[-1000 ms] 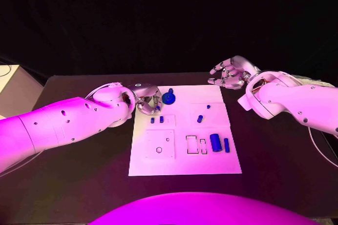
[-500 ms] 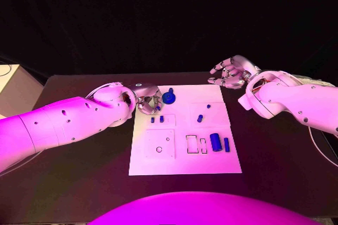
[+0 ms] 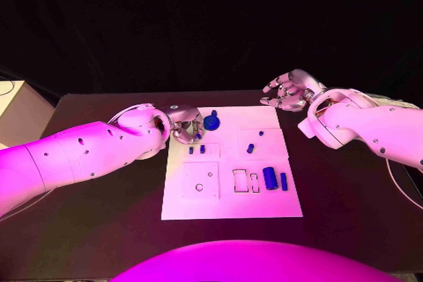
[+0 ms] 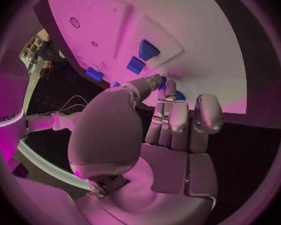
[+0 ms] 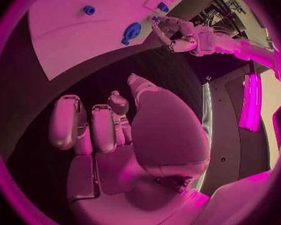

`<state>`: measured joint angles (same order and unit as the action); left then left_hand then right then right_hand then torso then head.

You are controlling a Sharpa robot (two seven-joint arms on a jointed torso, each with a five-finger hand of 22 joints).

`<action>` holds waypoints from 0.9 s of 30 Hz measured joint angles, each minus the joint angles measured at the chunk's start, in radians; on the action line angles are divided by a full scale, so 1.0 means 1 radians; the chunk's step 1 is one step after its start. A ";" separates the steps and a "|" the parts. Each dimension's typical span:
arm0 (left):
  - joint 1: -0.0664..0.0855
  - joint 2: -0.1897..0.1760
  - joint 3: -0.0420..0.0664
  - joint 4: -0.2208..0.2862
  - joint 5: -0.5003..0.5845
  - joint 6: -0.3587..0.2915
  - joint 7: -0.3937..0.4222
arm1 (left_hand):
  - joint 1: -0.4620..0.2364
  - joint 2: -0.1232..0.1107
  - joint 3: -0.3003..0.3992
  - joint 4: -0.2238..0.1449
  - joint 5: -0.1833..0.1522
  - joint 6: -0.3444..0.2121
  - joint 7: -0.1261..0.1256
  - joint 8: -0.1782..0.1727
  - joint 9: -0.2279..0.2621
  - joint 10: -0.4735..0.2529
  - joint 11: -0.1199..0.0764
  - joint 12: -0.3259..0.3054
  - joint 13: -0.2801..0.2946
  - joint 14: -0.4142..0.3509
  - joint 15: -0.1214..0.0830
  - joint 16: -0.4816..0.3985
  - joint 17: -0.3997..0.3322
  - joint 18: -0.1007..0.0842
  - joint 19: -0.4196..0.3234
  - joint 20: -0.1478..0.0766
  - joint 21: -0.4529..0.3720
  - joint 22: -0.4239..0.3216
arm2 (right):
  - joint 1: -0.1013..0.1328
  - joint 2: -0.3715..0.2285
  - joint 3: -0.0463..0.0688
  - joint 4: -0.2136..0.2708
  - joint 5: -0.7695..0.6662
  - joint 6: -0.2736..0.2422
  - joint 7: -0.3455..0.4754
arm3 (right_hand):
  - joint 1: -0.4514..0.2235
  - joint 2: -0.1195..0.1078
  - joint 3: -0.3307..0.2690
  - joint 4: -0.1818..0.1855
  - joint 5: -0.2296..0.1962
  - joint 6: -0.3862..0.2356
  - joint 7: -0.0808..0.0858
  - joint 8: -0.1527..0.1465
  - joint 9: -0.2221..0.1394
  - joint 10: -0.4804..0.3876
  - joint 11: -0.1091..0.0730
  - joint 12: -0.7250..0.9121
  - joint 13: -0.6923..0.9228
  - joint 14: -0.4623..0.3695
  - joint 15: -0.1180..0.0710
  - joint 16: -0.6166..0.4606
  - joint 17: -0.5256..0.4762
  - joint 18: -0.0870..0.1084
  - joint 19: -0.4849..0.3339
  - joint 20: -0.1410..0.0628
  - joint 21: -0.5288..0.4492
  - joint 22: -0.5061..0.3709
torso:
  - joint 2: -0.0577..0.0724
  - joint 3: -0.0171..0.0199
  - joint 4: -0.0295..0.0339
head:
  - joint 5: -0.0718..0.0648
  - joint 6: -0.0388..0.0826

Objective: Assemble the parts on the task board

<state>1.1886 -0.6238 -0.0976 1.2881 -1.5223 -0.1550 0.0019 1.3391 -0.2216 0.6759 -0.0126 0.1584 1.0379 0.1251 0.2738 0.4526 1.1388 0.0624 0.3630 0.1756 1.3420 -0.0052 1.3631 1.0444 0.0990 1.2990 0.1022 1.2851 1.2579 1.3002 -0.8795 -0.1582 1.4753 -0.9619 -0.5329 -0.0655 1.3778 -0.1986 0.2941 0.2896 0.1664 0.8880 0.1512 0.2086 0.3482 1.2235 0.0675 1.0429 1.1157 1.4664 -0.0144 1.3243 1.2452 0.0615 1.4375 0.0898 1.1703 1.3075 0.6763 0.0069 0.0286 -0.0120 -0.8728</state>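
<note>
nothing has visibly moved since the earlier frames. left hand [image 3: 185,124], fingers curled and holding a small blue part, hovers at the task board's [image 3: 231,202] 10 o'clock corner, beside the round blue part [image 3: 211,123]. right hand [image 3: 286,91] waits spread at 1 o'clock. judgement: the left hand should pinch the small part squarely before lifting.

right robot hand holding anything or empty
Empty: the right robot hand hangs beyond the task board's far right corner, fingers loosely curled apart, nothing between them.
</note>
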 measured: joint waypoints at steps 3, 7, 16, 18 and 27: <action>0.000 0.002 -0.001 -0.002 0.000 0.000 0.000 | 0.000 0.000 0.000 0.000 -0.001 0.002 -0.002 0.005 0.000 0.003 -0.003 0.000 0.000 0.000 0.000 0.000 0.000 0.000 0.000 0.000 0.000 0.000 | 0.000 0.000 0.000 0.000 0.000 0.000 0.000 | 0.000 0.000 0.000 0.000 0.000 0.000 0.000 0.000 0.000 0.000 0.000 0.000 0.000 0.000 0.000 0.000 0.000 0.000 0.000 0.000 0.000 0.000 | 0.001 -0.0001 0.0000 | 0.000 0.000; 0.000 0.005 -0.001 -0.005 0.000 0.000 0.000 | 0.000 0.000 0.000 0.000 -0.001 0.002 -0.002 0.005 0.000 0.004 -0.003 0.000 0.000 0.000 0.000 0.000 0.000 0.000 0.000 0.000 0.000 -0.002 | 0.000 0.000 0.000 0.000 0.000 0.000 0.000 | 0.000 0.000 0.000 0.000 0.000 0.000 0.000 0.000 0.000 0.000 0.000 0.000 0.000 0.000 0.000 0.000 0.000 0.000 0.000 0.000 0.000 0.000 | 0.001 -0.0002 -0.0004 | 0.001 0.000; 0.001 0.010 -0.002 -0.011 0.000 0.003 0.000 | -0.001 -0.001 -0.011 0.000 -0.002 0.019 -0.007 0.009 0.000 0.017 -0.012 0.003 0.012 0.005 -0.005 0.007 0.006 0.000 0.000 0.000 0.000 -0.003 | 0.000 0.000 0.000 0.000 0.000 0.001 0.000 | 0.000 0.000 0.000 0.000 0.000 0.000 0.000 0.000 0.000 0.000 0.000 0.000 0.000 0.000 0.000 0.000 0.000 0.000 0.000 0.000 0.000 0.000 | 0.001 -0.0001 -0.0001 | -0.001 0.000; 0.001 0.011 -0.003 -0.013 0.000 0.004 0.000 | 0.000 -0.001 -0.011 0.000 -0.002 0.021 -0.008 0.012 0.000 0.018 -0.011 0.004 0.013 0.005 -0.005 0.007 0.008 0.000 0.000 0.000 0.000 -0.003 | 0.000 0.001 0.000 0.000 0.000 0.001 0.000 | 0.000 0.000 0.000 0.000 0.000 0.000 0.000 0.000 0.000 0.000 0.000 0.000 0.000 0.000 0.000 0.000 0.000 0.000 0.000 0.000 0.000 0.000 | 0.001 -0.0001 -0.0001 | -0.001 0.000; 0.001 0.014 -0.005 -0.016 -0.001 0.006 -0.001 | 0.002 0.002 -0.013 -0.001 -0.002 0.021 -0.008 0.014 0.000 0.018 -0.011 0.004 0.014 0.005 -0.005 0.007 0.009 0.000 0.000 0.000 0.000 -0.003 | 0.000 0.000 0.000 0.000 0.000 0.001 0.000 | 0.000 0.000 0.000 0.000 0.000 0.000 0.000 0.000 0.000 0.000 0.000 0.000 0.000 0.000 0.000 0.000 0.000 0.000 0.000 0.000 0.000 0.001 | -0.001 0.0002 -0.0004 | -0.001 0.000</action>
<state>1.1893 -0.6098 -0.1023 1.2718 -1.5235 -0.1487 0.0008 1.3413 -0.2195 0.6630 -0.0139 0.1566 1.0593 0.1175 0.2879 0.4526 1.1567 0.0517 0.3669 0.1896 1.3475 -0.0106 1.3704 1.0532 0.0991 1.2989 0.1022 1.2848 1.2544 1.3001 -0.8795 -0.1582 1.4749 -0.9619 -0.5318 -0.0655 1.3778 -0.1987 0.2941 0.2896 0.1664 0.8880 0.1512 0.2086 0.3482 1.2236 0.0676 1.0429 1.1157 1.4664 -0.0144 1.3243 1.2452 0.0615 1.4375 0.0898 1.1704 1.3081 0.6757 0.0071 0.0282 -0.0127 -0.8728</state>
